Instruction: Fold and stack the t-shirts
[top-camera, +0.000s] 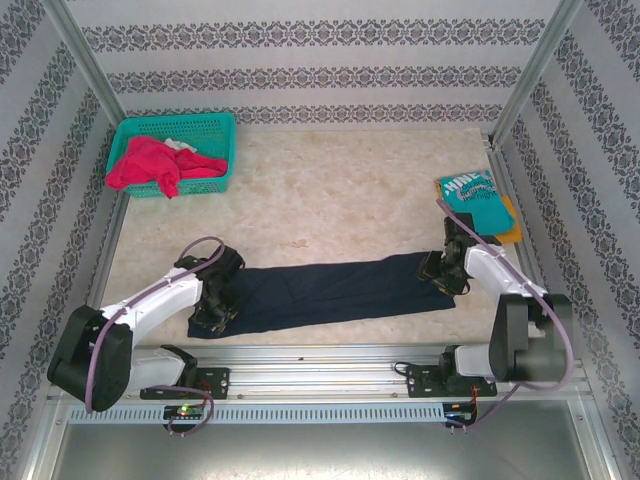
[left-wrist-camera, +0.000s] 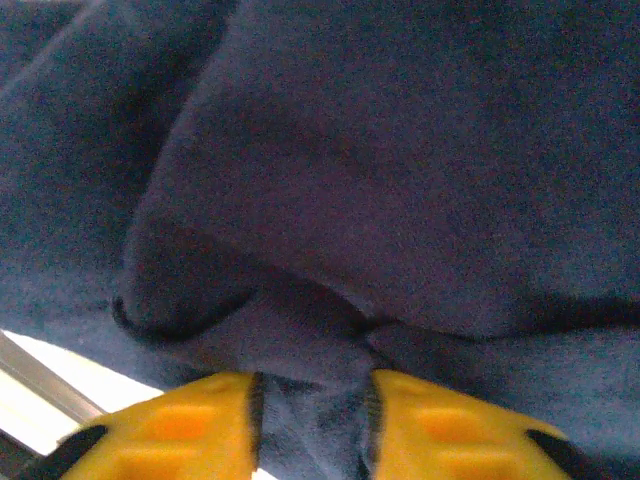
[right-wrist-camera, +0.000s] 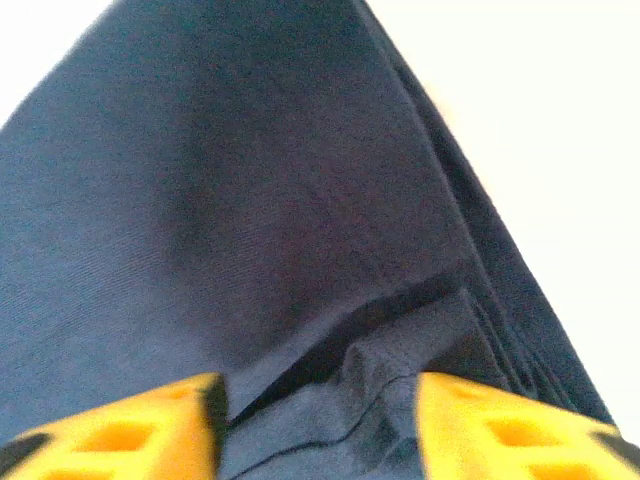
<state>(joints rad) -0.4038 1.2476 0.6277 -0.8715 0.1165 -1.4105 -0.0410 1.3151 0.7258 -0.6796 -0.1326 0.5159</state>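
Found navy t-shirt (top-camera: 330, 290) laid out as a long folded strip across the table (top-camera: 330, 200), running left to right. Caught left gripper (top-camera: 212, 315) down on the strip's left end, fingers (left-wrist-camera: 170, 430) parted, navy fabric bunched in the gap, not clamped. Same story at the strip's right end: right gripper (top-camera: 445, 272) down on it, fingers (right-wrist-camera: 130, 430) spread wider, cloth lying loose between them.

Spotted teal mesh basket (top-camera: 228, 150) well beyond the navy t-shirt's left end, toward the far wall. Held a pink-red t-shirt (top-camera: 150, 165) in a crumpled heap, draped over the near rim, with a scrap of white cloth (top-camera: 181, 146) tucked behind it. Couldn't tell what the white piece was.

Noted teal t-shirt with white lettering (top-camera: 470, 192) folded just beyond the navy t-shirt's right end, stacked on an orange t-shirt (top-camera: 512, 230) peeking out underneath.
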